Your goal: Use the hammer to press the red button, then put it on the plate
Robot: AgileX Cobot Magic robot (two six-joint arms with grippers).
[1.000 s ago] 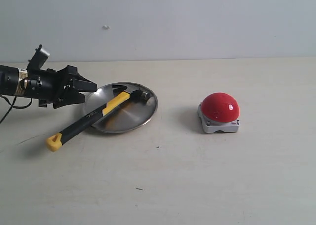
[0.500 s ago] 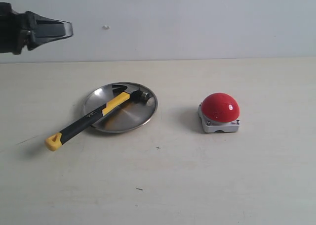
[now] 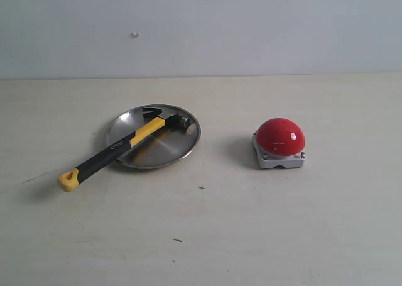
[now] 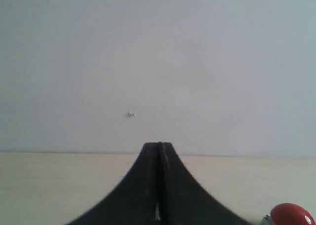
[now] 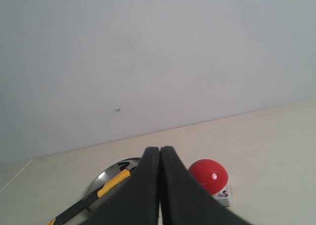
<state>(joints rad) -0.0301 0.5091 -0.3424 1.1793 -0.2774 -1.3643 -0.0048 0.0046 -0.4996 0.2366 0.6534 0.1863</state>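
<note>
The hammer (image 3: 119,149) lies with its dark head on the silver plate (image 3: 169,149); its yellow-and-black handle runs off the rim onto the table, yellow loop toward the front left. The red button (image 3: 281,136) sits on its grey base to the right of the plate. Neither arm shows in the exterior view. My left gripper (image 4: 159,147) is shut and empty, raised, facing the wall, with the red button (image 4: 291,215) at one corner. My right gripper (image 5: 160,150) is shut and empty too, held away from the hammer (image 5: 101,191), plate (image 5: 114,167) and red button (image 5: 210,175).
A pale wooden table (image 3: 251,229) carries everything, with a plain light wall (image 3: 251,28) behind it. A small speck (image 3: 134,34) marks the wall. Tiny dark marks dot the tabletop in front of the plate.
The left arm, which was beside the plate a second ago, rose up and left, then went out of the exterior view. The hammer, plate and button have stayed put.
</note>
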